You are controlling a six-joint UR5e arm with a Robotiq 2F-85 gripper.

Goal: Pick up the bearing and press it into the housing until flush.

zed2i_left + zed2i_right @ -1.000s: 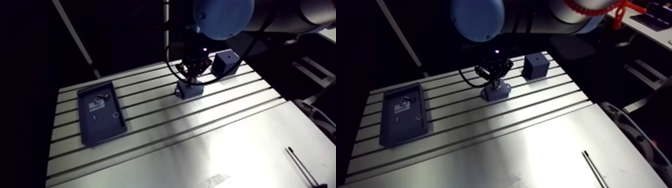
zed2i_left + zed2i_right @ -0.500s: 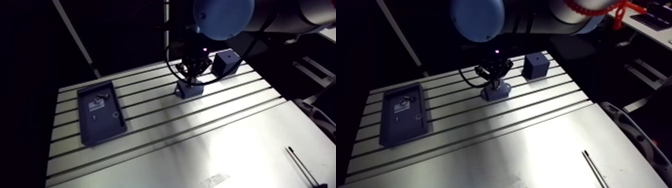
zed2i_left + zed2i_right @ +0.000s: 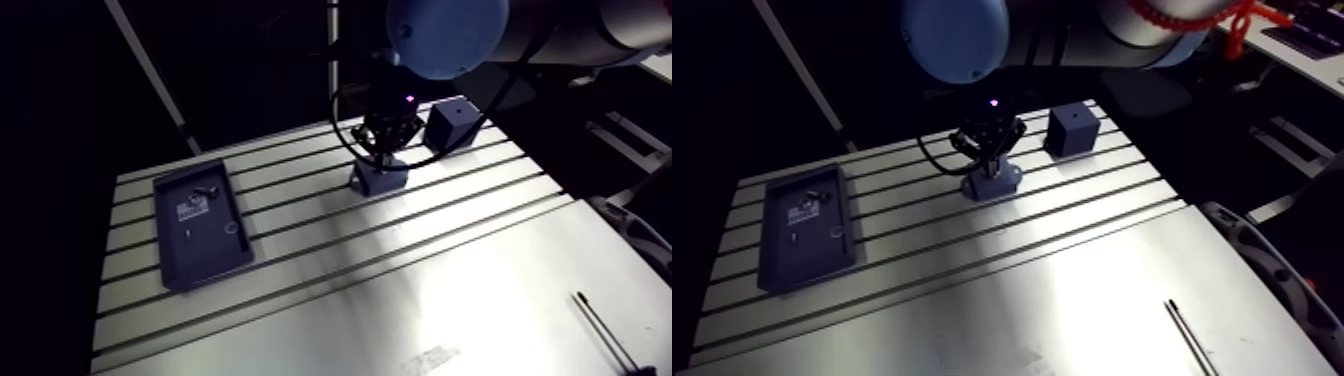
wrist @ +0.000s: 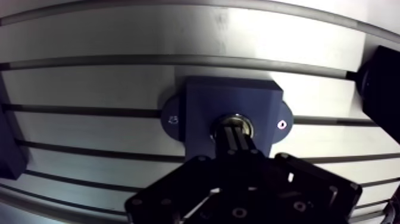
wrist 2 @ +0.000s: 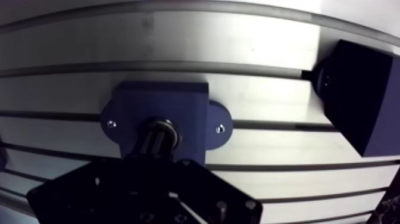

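Observation:
A dark blue housing (image 4: 202, 101) with two mounting ears stands on the slotted table (image 3: 420, 290), a shiny screw in each ear. A metal bearing (image 4: 235, 117) shows as a bright ring seated in the housing's central bore. My gripper (image 4: 234, 128) is straight above it, fingers pressed together, tips resting on the bearing with nothing between them. How deep the bearing sits I cannot tell. In the arm view the gripper (image 3: 385, 150) stands upright on the housing (image 3: 378, 180).
A dark cube block (image 3: 450, 122) stands just beyond the housing, to its right in the arm view. A dark tray (image 3: 205, 260) with a few small parts lies at the table's left. A thin dark rod (image 3: 600, 335) lies near the front right corner.

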